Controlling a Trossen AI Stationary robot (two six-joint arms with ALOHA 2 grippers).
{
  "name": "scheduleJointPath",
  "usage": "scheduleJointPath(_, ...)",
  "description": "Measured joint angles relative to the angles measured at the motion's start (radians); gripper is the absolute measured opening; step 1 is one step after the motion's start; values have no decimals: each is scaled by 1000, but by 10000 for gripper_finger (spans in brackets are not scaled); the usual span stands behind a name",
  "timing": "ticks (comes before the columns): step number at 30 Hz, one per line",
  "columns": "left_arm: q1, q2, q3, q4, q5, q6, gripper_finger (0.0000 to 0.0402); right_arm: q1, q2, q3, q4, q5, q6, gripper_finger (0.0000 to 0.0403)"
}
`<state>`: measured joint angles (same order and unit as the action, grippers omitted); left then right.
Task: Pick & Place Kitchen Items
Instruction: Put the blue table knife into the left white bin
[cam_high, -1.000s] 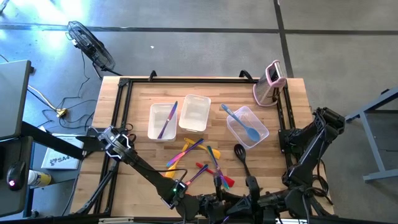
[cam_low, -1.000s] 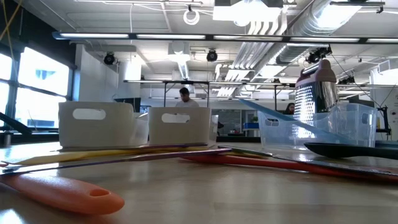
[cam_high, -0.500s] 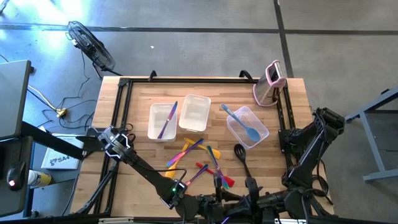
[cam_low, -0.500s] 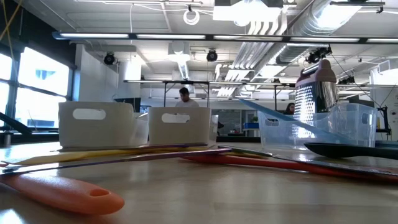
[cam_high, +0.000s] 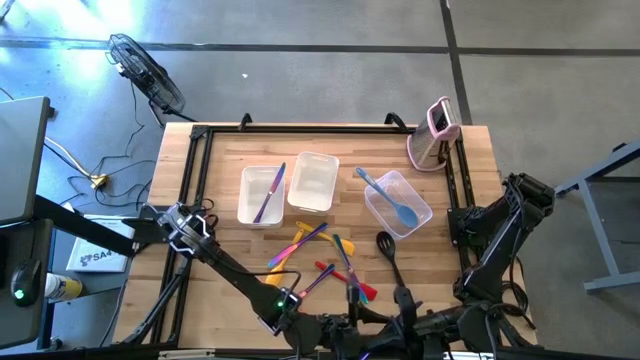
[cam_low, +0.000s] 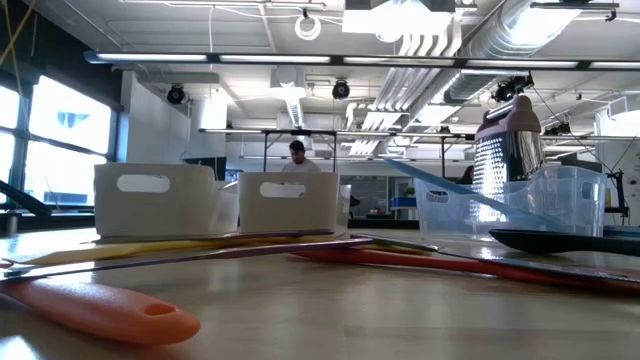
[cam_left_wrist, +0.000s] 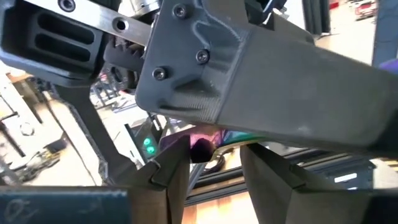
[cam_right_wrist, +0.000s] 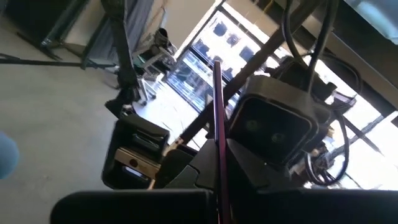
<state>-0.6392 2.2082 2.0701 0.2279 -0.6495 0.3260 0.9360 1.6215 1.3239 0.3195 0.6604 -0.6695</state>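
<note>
Two end effectors met high over the near edge of the counter (cam_high: 225, 255), very close to each other. The right end effector (cam_right_wrist: 221, 202) was pressed together on a thin purple handle (cam_right_wrist: 216, 124), while the left end effector (cam_left_wrist: 214, 158) stood spread with nothing between its fingers. I judge the main danger was here: the handle was pinched at one narrow place only, so it could turn or slip out, and the two arms could knock together. A little farther, the loose utensils (cam_high: 320, 255) and the black ladle (cam_high: 388, 250) lay crossed, so a low pass could scatter them. Beyond, a blue spoon (cam_high: 392, 200) lay in the clear tub and a purple spatula (cam_high: 268, 192) in a white one; one more long handle could tip a light tub.
</note>
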Motion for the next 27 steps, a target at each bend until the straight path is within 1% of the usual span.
scheduleJointPath(6, 4, 1, -1, 1, 25, -1, 141, 0, 0, 0, -1, -7, 15, 5)
scheduleJointPath(16, 3, 2, -2, -9, 50, 35, 141, 1, -2, 0, -13, -82, 67, 5)
scheduleJointPath(27, -4, 3, -2, -44, 42, 43, 141, 6, -3, 0, 27, -146, 65, 5)
